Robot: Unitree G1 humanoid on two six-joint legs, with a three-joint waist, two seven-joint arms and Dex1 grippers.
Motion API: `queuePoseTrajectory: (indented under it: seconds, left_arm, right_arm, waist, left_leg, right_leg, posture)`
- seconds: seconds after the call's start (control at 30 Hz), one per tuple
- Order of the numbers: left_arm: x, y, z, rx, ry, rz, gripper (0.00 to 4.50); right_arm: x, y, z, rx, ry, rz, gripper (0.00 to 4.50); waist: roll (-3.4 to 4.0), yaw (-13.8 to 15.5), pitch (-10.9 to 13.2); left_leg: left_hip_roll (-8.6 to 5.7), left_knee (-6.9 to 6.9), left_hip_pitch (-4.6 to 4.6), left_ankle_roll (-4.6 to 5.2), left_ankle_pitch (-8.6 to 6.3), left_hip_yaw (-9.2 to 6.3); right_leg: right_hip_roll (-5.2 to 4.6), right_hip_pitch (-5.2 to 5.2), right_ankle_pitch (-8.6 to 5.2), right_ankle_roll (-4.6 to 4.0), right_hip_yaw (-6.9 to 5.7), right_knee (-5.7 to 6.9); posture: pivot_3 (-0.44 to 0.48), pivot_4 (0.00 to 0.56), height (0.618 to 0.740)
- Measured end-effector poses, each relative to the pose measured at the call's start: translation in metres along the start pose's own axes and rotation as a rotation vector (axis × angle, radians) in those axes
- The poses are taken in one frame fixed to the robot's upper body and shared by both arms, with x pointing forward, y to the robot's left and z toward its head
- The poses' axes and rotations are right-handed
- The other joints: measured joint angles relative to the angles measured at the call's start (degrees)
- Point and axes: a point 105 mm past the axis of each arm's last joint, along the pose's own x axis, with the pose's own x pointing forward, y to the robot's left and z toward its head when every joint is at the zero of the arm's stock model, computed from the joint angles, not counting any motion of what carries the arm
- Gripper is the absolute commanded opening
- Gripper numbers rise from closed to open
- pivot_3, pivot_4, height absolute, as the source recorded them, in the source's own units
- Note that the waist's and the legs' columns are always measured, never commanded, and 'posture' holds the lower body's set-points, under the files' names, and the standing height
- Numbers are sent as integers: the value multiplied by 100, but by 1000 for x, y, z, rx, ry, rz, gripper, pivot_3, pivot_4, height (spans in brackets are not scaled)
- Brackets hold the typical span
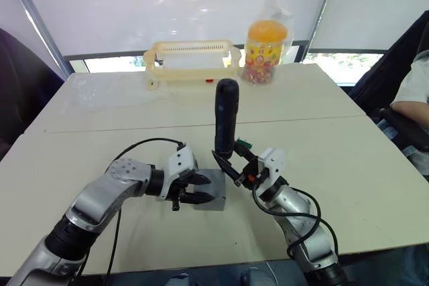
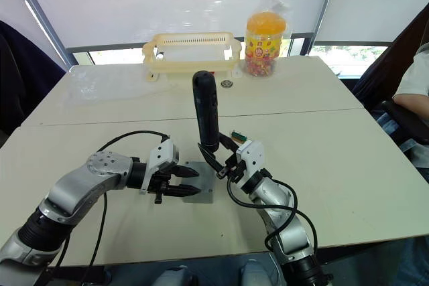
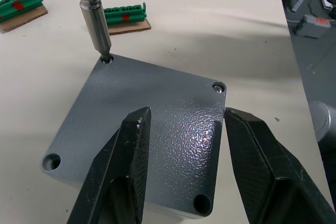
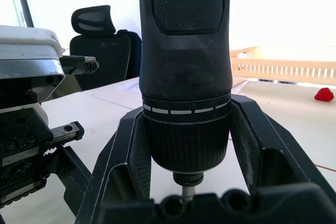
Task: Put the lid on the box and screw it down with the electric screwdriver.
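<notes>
The grey lid (image 3: pixel 157 108) lies flat on the grey box (image 1: pixel 216 203) near the table's front edge. A screw sits in one corner (image 3: pixel 218 86), and two other corner holes are empty. My left gripper (image 1: pixel 194 189) is open, its two black fingers (image 3: pixel 123 171) spread over the lid's top. The electric screwdriver (image 1: pixel 226 118) stands upright with my right gripper (image 1: pixel 236 165) shut on its lower body. Its metal bit (image 3: pixel 94 17) rests in the far corner hole of the lid.
A cream slotted basket (image 1: pixel 193 61) and a candy jar with an orange lid (image 1: pixel 265 51) stand at the table's back edge. Green blocks on card (image 3: pixel 125 17) lie just beyond the box. A person (image 1: pixel 412 98) sits at the right side.
</notes>
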Motion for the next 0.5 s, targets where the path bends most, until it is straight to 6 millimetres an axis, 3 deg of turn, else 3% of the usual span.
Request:
queuePoseTrajectory:
  seconds: [0.17, 0.33, 0.4, 0.5]
  left_arm:
    - [0, 0, 0, 2, -2, 0, 2207]
    - [3, 0, 2, 9, -25, -3, 2207]
    - [4, 0, 2, 10, -30, -6, 2207]
    - [4, 0, 4, 21, -38, -9, 2207]
  right_arm:
    - [1, -2, 2, -8, -1, -2, 1727]
    - [7, -11, 17, 39, 44, -18, 1727]
    - [12, -20, 35, 63, 24, -47, 1727]
    - [17, -37, 88, 79, -106, -95, 1727]
  waist:
    - [1, 2, 1]
    - [9, 30, 28]
    - [12, 36, 52]
    - [14, 23, 55]
  left_leg:
    - [0, -1, -3, 0, 0, -1]
    - [-4, 1, -31, -6, 4, -3]
    - [-6, 1, -44, -8, 5, -3]
    - [-9, 1, -96, -10, 6, -2]
  right_leg:
    - [-1, -2, -1, 0, -1, -2]
    - [-7, -25, 2, -3, -4, -2]
    - [-9, -37, 6, -6, -4, -2]
    - [-10, -91, 23, -15, -5, 2]
  posture:
    - [0, 150, 740]
    - [0, 150, 740]
    - [0, 150, 740]
    - [0, 150, 740]
